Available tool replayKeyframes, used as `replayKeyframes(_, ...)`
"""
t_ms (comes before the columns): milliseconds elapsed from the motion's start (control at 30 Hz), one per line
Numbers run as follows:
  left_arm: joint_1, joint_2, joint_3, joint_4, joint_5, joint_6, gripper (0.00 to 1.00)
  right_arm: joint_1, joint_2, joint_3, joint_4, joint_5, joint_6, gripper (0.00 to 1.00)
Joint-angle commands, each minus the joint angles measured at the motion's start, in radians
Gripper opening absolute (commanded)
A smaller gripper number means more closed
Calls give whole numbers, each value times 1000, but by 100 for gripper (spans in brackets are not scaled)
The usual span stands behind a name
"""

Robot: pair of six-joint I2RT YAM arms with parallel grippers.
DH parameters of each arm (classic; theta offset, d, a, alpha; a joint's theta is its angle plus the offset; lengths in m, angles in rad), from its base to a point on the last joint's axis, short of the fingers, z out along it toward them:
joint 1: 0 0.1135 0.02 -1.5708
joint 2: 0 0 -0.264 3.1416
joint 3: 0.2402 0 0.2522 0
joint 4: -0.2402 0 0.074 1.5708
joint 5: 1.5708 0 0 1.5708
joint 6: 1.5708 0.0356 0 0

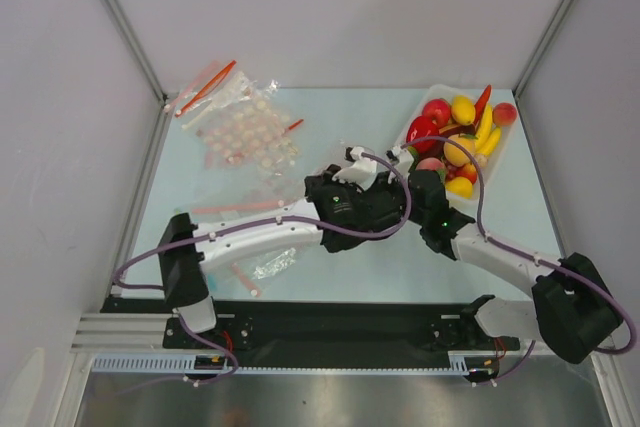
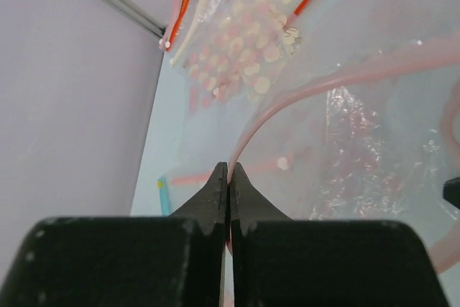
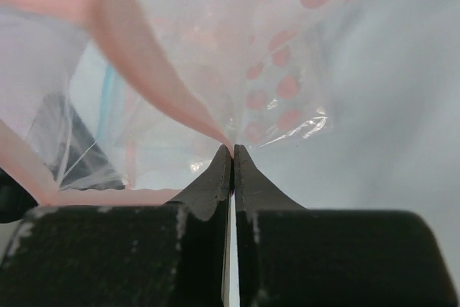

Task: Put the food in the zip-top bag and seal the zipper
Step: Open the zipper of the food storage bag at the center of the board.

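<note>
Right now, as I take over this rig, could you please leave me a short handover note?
Left claw: shut on the zipper.
Right claw: shut on the zipper too.
Bag: held between the two claws at mid-table; no food seen inside.
Food: all in the tray, back right.
Done: bag gripped at its mouth.
Left: load the food, then seal the zipper.
</note>
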Motion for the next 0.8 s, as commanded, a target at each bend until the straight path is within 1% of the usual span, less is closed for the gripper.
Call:
replayKeyframes(0, -13, 62, 73, -305, -121, -183, 0, 17, 59, 79, 53, -76, -10, 0)
replayKeyframes(67, -13, 121, 85, -305, -127, -197, 1, 14, 73, 87, 35, -41, -10, 0)
replayKeyframes(133, -4, 142, 96, -304, -130, -255, 0, 16, 82, 90, 2, -2, -3, 0)
replayKeyframes(167, 1, 155, 100, -304, -127, -269, 0, 11, 84, 90, -11, 48, 0, 0)
replayKeyframes(267, 31, 152, 103, -304, -105, -326, 0, -19, 94, 87, -62, 111, 28, 0)
replayKeyframes(333, 54, 142, 93, -258, -82, -328, 0, -43, 96, 73, -68, 107, 55, 0)
replayKeyframes(367, 59, 136, 81, -207, -72, -291, 0, -64, 96, 68, -65, 99, 62, 0)
replayKeyframes(400, 65, 112, 33, -137, -56, -148, 0, -69, 91, 67, -65, 98, 63, 0)
replayKeyframes(433, 67, 93, -4, 102, 8, -46, 0, -70, 84, 65, -68, 96, 63, 0)
replayKeyframes(467, 68, 66, -50, 235, 63, 65, 0, -72, 79, 67, -74, 107, 62, 0)
replayKeyframes(500, 76, 9, -153, 393, 132, 265, 0, -72, 76, 65, -85, 113, 63, 0)
replayKeyframes(533, 85, -20, -191, 552, 230, 318, 0, -72, 71, 65, -90, 119, 62, 0)
replayKeyframes(567, 94, -40, -212, 587, 363, 335, 0, -72, 68, 67, -94, 128, 62, 0)
replayKeyframes(600, 114, -55, -232, 598, 413, 335, 0, -75, 65, 67, -103, 131, 62, 0)
replayKeyframes(733, 140, -132, -297, 675, 536, 350, 0, -76, 70, 68, -102, 124, 62, 0)
replayKeyframes(767, 151, -167, -311, 706, 601, 350, 0, -76, 73, 71, -107, 127, 62, 0)
